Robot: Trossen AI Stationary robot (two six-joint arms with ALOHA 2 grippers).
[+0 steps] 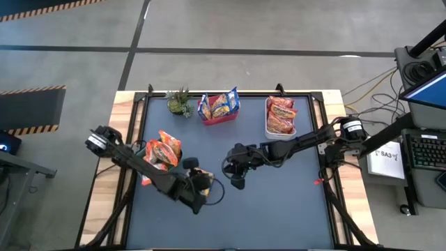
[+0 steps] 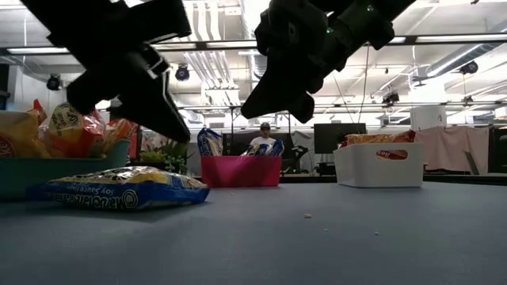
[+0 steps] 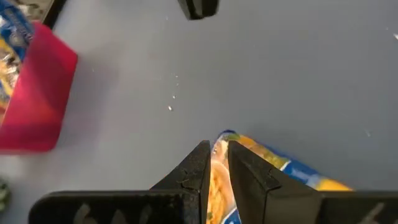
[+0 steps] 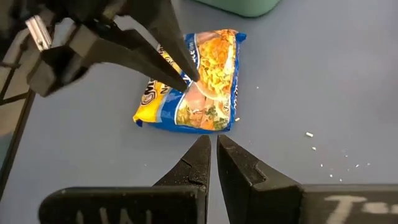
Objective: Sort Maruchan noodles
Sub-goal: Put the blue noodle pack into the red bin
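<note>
A yellow-and-blue noodle packet [image 4: 199,87] lies flat on the dark mat [image 2: 119,188], picture side up. My left gripper [image 4: 188,81] slants down over it, fingers nearly together [image 3: 218,146]. In the low view its tip [image 2: 184,136] shows a gap above the packet. My right gripper [image 4: 212,142] hangs shut and empty just right of the packet [image 1: 237,180]. Orange packets [image 1: 164,150] fill a teal bin. Yellow-and-blue packets [image 1: 221,104] stand in a red bin, and red packets [image 1: 281,115] lie in a white bin. My left gripper stands right over the packet, slanting down from the table's left. The left wrist view shows the packet's corner [image 3: 227,135] in the narrow gap at the fingertips. With the gap in the low view, I cannot tell whether the fingers touch it.
The teal bin [image 2: 63,170] stands at the left, the red bin [image 2: 238,170] at the far middle, and the white bin [image 2: 379,166] at the far right. A small green plant [image 1: 180,102] sits beside the red bin. Crumbs [image 4: 311,134] dot the mat.
</note>
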